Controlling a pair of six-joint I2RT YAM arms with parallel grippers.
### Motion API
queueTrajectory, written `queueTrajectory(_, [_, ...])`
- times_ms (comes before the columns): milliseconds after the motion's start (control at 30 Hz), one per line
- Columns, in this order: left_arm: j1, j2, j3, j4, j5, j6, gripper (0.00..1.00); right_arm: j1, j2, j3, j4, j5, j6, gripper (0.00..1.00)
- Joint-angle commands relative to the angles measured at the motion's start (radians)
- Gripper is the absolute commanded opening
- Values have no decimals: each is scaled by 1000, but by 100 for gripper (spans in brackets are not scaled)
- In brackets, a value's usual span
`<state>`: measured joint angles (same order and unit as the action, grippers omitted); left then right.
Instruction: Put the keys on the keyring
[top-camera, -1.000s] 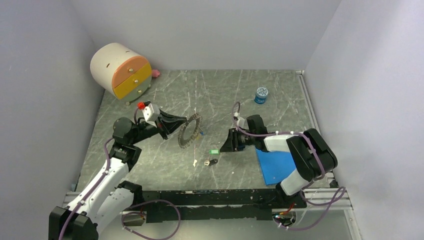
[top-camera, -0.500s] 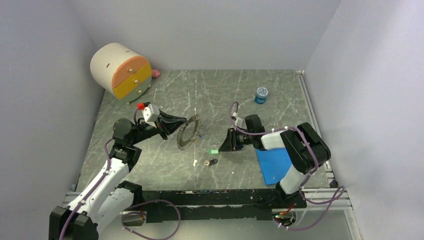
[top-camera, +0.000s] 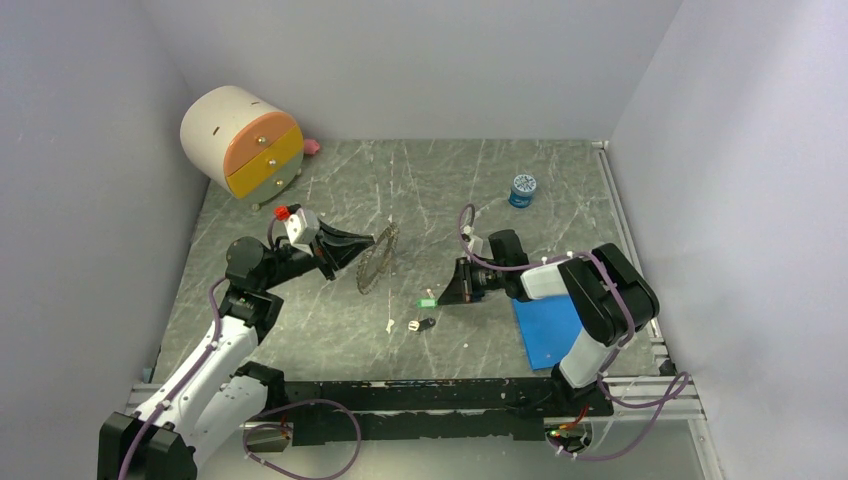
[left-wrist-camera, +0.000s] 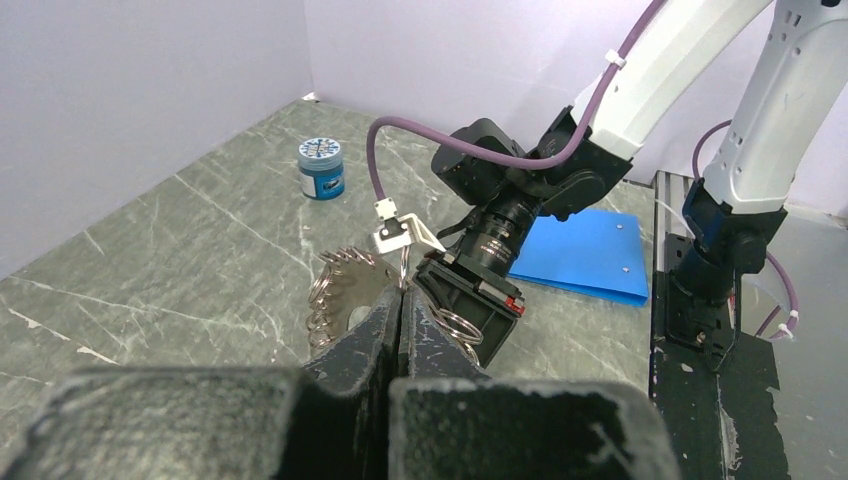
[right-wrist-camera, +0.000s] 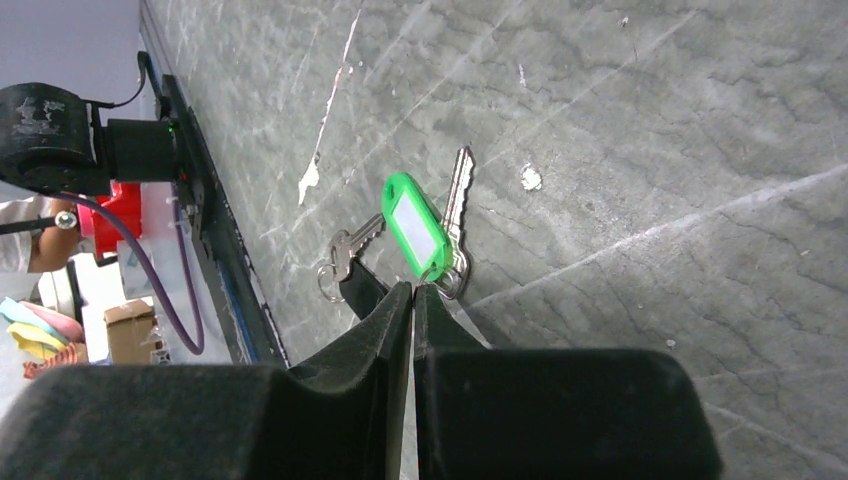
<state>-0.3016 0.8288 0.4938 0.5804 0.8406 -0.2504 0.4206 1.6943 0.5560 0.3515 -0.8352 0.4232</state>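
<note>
The keyring (top-camera: 377, 259), a large silvery hoop with a jagged edge, stands upright and almost edge-on. My left gripper (top-camera: 366, 244) is shut on its rim. In the left wrist view the shut jaws (left-wrist-camera: 402, 302) pinch the hoop (left-wrist-camera: 340, 290), and small rings (left-wrist-camera: 462, 326) hang off its right side. My right gripper (top-camera: 443, 296) is low over the table and shut on the small ring of the green-tagged key (top-camera: 428, 300). The green tag (right-wrist-camera: 412, 225) and its silver key (right-wrist-camera: 458, 195) lie just past the fingertips (right-wrist-camera: 412, 292). A black-tagged key (right-wrist-camera: 352, 272) lies beside it (top-camera: 425, 323).
A small blue jar (top-camera: 522, 189) stands at the back right. A blue sheet (top-camera: 552, 332) lies under the right arm. A round cream drawer unit (top-camera: 240, 145) sits at the back left, with a pink bit (top-camera: 312, 147) next to it. A white scrap (top-camera: 389, 325) lies near the keys.
The keyring has turned more edge-on in my left gripper. My right gripper has crept slightly left, and the green key now sits at its tips.
</note>
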Motion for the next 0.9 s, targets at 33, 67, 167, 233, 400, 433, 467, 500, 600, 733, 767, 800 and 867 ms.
queueTrajectory(33, [4, -11, 5, 64, 3, -8, 3, 4, 4, 6, 58, -30, 4, 11])
queueTrajectory(67, [4, -11, 5, 60, 4, -7, 3, 4, 9, 7, 62, -32, 7, 12])
queueTrajectory(167, [4, -14, 5, 49, 2, -2, 3, 8, 12, 11, 51, -22, 5, 15])
queueTrajectory(233, [4, -18, 4, 47, 0, 0, 3, 10, 6, 15, 27, -5, -6, 16])
queueTrajectory(400, [4, -17, 3, 47, 1, 0, 3, 18, -21, 20, -30, 48, -42, 21])
queueTrajectory(433, [4, -15, 3, 47, 1, -1, 3, 21, -26, 20, -38, 55, -46, 21])
queueTrajectory(467, [4, -14, 3, 46, 1, 2, 2, 23, -29, 22, -43, 61, -49, 20])
queueTrajectory(500, [4, -16, 3, 46, 1, 2, 3, 26, -33, 22, -49, 69, -51, 19])
queueTrajectory(600, [4, -16, 4, 42, -4, 4, 2, 33, -36, 19, -51, 90, -51, 16])
queueTrajectory(733, [4, -17, 8, 39, -1, 8, 3, 38, -35, 17, -44, 107, -43, 16])
queueTrajectory(767, [4, -17, 7, 41, -1, 7, 2, 40, -33, 21, -44, 111, -43, 16])
queueTrajectory(800, [4, -19, 6, 41, -4, 5, 2, 40, -34, 24, -44, 114, -46, 16])
queueTrajectory(867, [4, -19, 5, 40, -3, 8, 3, 43, -37, 29, -49, 120, -49, 11])
